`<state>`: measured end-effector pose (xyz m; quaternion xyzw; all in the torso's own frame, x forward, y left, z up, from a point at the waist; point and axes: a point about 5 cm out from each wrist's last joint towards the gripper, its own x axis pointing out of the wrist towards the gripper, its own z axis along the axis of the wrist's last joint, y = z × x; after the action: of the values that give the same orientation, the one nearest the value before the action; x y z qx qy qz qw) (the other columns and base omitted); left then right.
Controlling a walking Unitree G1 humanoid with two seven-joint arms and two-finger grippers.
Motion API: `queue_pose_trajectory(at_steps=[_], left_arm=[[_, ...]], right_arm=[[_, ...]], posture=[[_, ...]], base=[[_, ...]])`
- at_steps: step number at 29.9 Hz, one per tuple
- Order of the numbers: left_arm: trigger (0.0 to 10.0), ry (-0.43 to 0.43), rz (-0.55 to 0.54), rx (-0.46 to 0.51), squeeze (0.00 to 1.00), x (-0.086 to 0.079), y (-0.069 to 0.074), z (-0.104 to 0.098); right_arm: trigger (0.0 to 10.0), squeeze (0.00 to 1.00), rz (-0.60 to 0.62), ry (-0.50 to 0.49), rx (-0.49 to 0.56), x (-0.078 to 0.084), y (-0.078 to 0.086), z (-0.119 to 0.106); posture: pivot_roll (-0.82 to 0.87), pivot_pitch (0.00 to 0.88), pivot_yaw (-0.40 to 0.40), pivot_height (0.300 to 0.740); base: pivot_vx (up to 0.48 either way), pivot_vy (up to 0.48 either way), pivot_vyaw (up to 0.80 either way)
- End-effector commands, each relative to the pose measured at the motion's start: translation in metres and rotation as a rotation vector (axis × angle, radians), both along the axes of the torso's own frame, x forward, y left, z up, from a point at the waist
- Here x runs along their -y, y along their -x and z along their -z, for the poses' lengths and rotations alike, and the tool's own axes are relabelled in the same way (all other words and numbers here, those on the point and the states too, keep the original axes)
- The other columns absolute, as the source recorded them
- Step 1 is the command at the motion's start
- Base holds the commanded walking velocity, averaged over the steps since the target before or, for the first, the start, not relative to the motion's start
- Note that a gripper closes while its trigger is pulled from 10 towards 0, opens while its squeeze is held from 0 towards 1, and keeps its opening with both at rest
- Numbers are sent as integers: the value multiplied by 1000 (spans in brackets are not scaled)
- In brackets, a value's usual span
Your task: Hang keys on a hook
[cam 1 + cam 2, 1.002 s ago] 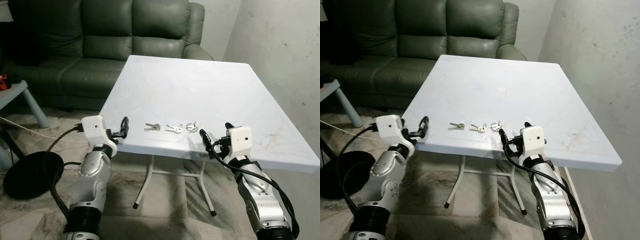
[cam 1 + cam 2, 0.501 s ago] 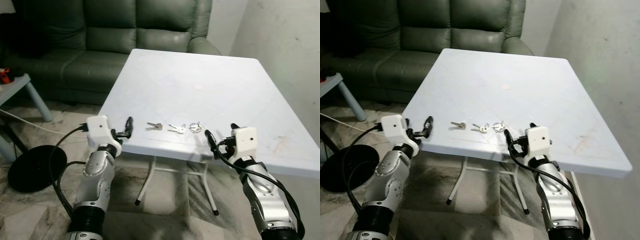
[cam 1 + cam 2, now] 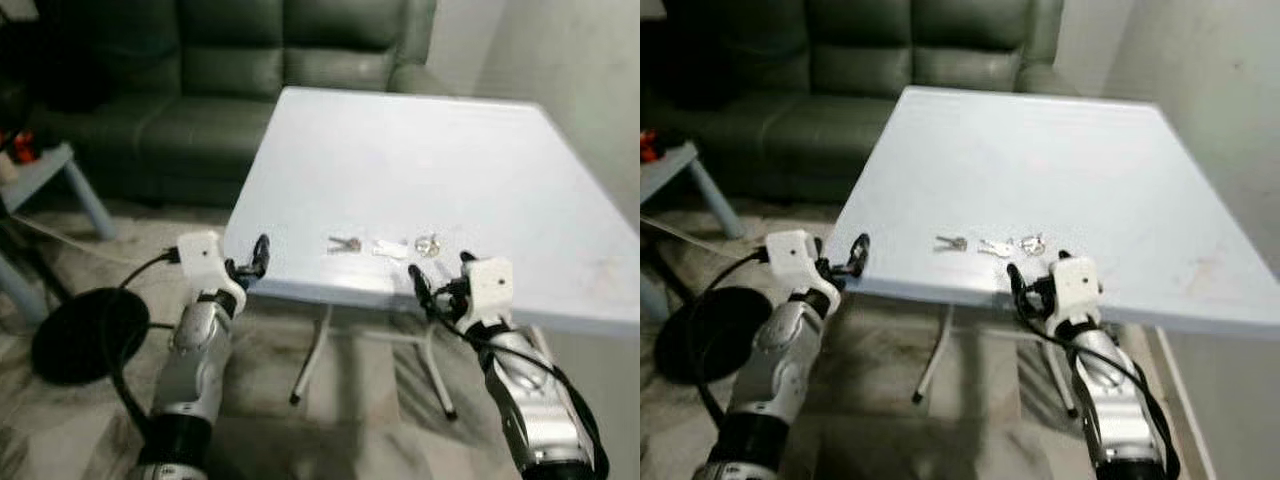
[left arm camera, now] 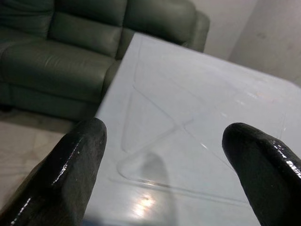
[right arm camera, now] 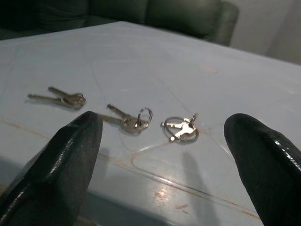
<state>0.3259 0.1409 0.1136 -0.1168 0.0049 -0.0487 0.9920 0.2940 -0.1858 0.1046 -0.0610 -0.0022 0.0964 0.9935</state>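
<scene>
Right wrist view:

— Why does the right gripper gape wide at the table edge?

— Three key sets lie just ahead of its fingertips, ready for grasping.

— And the left gripper?

— Also spread wide, keys nowhere before it.

Square white plastic folding table before dark green leather sofa. Three small sets of silver metal keys in a row near the table's front edge. Left gripper at the front left corner; right gripper at the front edge, just below the keys. Black round base on marbled floor.
</scene>
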Motion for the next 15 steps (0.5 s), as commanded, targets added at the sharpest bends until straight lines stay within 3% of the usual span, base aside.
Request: queue_pose_trajectory(at_steps=[1, 7, 15], left_arm=[[10000, -15, -23, -1, 0, -7, 0, 0], [10000, -6, -28, 10, 0, -7, 1, -2], [10000, -2, -28, 25, 0, -8, 1, -3]], right_arm=[[10000, 0, -18, -1, 17, -5, -2, -5], [10000, 0, -12, 8, 10, -5, -2, -4], [10000, 0, -13, 12, 9, -6, -2, -4]], posture=[[-25, 28, -48, 732], [-25, 29, -50, 732], [-27, 28, -50, 732]], base=[[0, 0, 0], [0, 0, 0], [340, 0, 0]])
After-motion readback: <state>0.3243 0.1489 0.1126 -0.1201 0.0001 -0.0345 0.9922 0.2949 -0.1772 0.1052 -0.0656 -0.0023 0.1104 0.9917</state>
